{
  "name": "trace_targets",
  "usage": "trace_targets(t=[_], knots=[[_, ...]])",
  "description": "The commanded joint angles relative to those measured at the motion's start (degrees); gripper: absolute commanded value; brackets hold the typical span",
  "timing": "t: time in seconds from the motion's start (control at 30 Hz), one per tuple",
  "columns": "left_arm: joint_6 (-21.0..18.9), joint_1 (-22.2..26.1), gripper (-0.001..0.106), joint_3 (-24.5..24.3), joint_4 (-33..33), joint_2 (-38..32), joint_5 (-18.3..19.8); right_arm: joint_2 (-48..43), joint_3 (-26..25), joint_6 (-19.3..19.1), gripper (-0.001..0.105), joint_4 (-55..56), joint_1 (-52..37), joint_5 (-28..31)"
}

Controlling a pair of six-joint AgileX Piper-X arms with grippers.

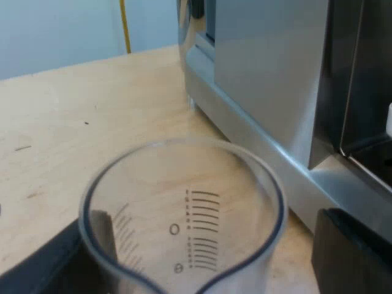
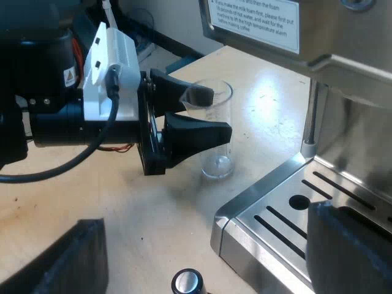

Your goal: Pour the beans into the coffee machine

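Observation:
The clear measuring glass (image 1: 184, 202) with printed scale marks looks empty and stands upright on the wooden table beside the espresso machine (image 1: 275, 79). My left gripper (image 1: 202, 251) is open, one black finger on each side of the glass, with a strip of table showing between one finger (image 1: 349, 251) and the glass wall. In the right wrist view the glass (image 2: 217, 156) stands near the corner of the machine's drip tray (image 2: 294, 208), with the left gripper (image 2: 214, 113) straddling it. My right gripper (image 2: 208, 257) hangs wide open above the table, holding nothing.
A small round dark knob with a metal ring (image 2: 185, 282), perhaps the tamper, sits on the table (image 2: 153, 208) under my right gripper. The machine's steam wand (image 2: 311, 116) hangs over the tray's edge. Bare wood (image 1: 73, 110) stretches away from the machine.

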Motion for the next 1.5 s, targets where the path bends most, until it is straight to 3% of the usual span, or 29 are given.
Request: trace_targets(t=[0.03,0.33,0.47,0.57,0.7,0.97,1.1,1.17,1.27,1.5], knots=[[-2.02,-0.03,0.070,-0.04,-0.18,0.65,0.50,0.07,-0.33,-0.14,0.068,-0.86,0.08,-0.37],[-4.60,-0.03,0.070,-0.04,0.89,0.65,0.50,0.07,-0.33,-0.18,0.068,-0.86,0.08,-0.37],[-4.63,-0.03,0.070,-0.04,11.63,-2.87,-2.37,0.07,-0.33,-0.18,0.068,-0.86,0.08,-0.37],[-2.42,-0.03,0.070,-0.04,17.07,-5.53,-4.11,0.07,-0.33,-0.18,0.068,-0.69,0.08,-0.37],[-2.39,-0.03,0.070,-0.04,21.72,-9.00,-4.92,0.07,-0.33,-0.18,0.068,0.71,0.08,0.04],[-2.39,-0.03,0.070,-0.04,34.78,-20.19,-5.80,0.07,-0.33,3.32,0.068,4.95,0.08,2.17],[-2.39,-0.03,0.070,-0.04,39.81,-23.67,-5.80,-0.41,-0.33,3.40,0.068,6.81,0.08,2.17],[-2.39,-0.26,0.070,-0.04,46.36,-28.58,-5.80,-1.87,-0.33,3.40,0.068,9.59,0.08,2.17],[-2.39,-1.45,0.070,-0.04,50.35,-33.15,-6.25,-4.12,-0.33,3.40,0.068,13.44,0.08,2.17],[-2.39,-4.81,0.070,-0.04,53.03,-45.39,-9.23,-10.74,-0.33,3.67,0.068,21.21,0.08,2.17]])
